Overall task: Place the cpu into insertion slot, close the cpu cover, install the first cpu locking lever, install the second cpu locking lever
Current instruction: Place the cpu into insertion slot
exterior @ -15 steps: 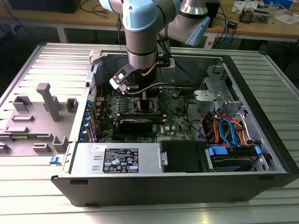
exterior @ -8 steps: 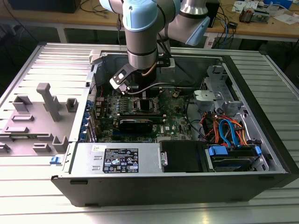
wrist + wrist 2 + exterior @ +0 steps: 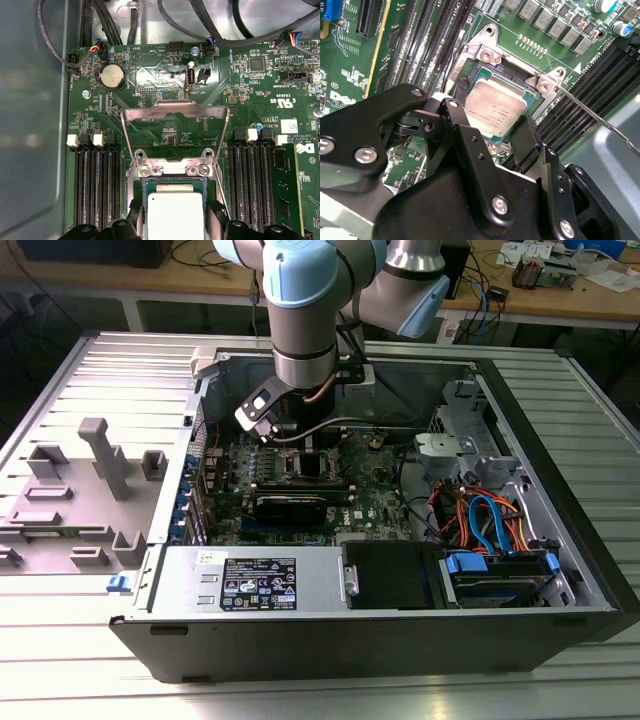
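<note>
So the tool is part open around the cpu. The chip is sitting in the insertion slot, maybe not fully seated. The cpu cover is flipped up.

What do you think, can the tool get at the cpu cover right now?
Probably not yet: the tool is part open around the cpu at the insertion slot. Otherwise the way looks free; the cpu cover stands open beside it with nothing over it.
</note>
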Motion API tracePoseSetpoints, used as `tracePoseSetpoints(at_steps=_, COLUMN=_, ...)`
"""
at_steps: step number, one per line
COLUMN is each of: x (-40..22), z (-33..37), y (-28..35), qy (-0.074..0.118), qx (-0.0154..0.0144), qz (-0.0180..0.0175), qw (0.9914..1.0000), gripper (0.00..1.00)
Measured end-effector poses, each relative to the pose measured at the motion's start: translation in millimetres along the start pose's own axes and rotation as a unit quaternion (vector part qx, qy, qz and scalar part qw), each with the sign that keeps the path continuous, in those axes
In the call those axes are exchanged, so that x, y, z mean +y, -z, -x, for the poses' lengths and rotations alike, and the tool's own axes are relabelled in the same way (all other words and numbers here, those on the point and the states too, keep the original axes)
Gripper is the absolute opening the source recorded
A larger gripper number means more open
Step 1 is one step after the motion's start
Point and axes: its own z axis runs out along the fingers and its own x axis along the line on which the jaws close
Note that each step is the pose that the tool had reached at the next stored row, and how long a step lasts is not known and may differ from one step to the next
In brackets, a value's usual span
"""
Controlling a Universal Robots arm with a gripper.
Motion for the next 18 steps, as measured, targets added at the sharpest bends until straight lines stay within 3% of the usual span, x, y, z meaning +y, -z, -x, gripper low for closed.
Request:
tracePoseSetpoints(at_steps=11, x=1.5, z=-0.3, y=12.6, qy=0.0, qx=0.0, qz=-0.0017, qw=1.0, gripper=0.62)
tracePoseSetpoints(at_steps=14, x=2.5, z=-0.3, y=13.4, qy=0.0, qx=0.0001, qz=-0.0029, qw=1.0, gripper=0.53)
tracePoseSetpoints(at_steps=17, x=3.2, z=-0.3, y=13.5, qy=0.0, qx=-0.0001, qz=-0.0033, qw=0.99999, gripper=0.35)
tracePoseSetpoints(at_steps=18, x=3.2, z=-0.3, y=13.4, qy=0.0, qx=-0.0001, qz=-0.0032, qw=0.99999, gripper=0.35)
